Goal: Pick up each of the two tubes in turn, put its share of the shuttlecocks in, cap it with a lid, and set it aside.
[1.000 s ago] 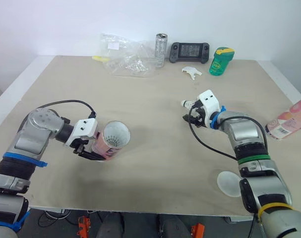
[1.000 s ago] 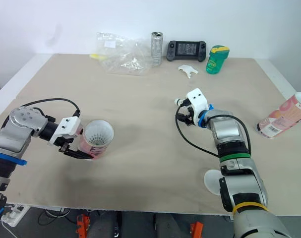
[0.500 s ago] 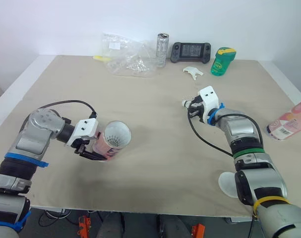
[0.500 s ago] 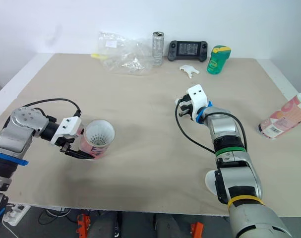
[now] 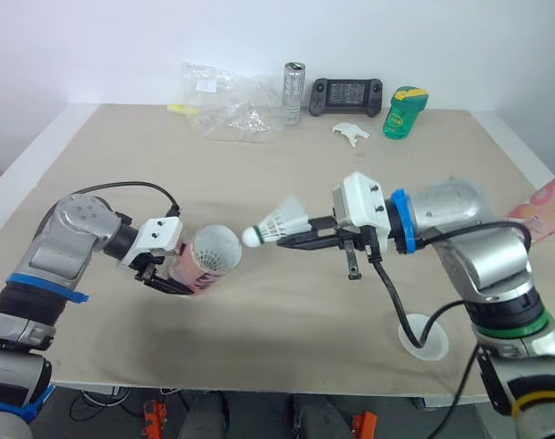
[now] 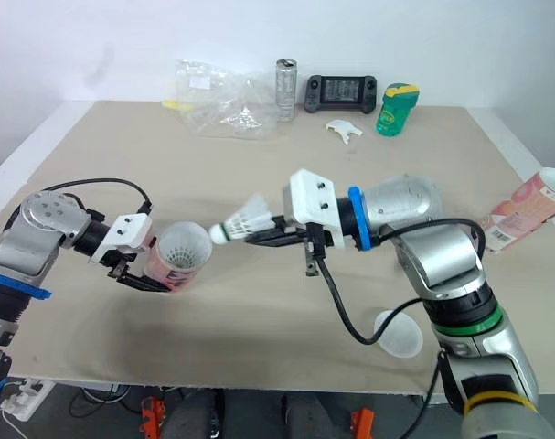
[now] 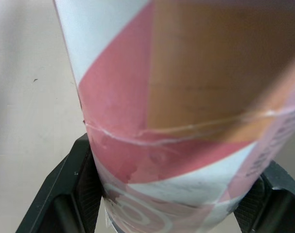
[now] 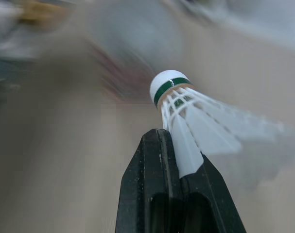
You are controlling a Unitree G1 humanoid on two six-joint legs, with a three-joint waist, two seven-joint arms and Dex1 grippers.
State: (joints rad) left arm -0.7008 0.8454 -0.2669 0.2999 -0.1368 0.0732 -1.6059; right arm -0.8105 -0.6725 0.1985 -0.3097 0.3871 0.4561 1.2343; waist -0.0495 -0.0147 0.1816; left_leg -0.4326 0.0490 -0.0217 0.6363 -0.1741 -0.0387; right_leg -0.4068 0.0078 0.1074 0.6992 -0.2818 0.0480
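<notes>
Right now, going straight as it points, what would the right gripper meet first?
Probably the open mouth of the pink-and-white cardboard tube, the white feather shuttlecock in the right gripper leading; depth unclear.

Both eye views look down from the head over the same table (image 5: 286, 174). Each wrist view sits very close: left on the tube (image 7: 186, 97), right on the shuttlecock (image 8: 193, 116).
</notes>
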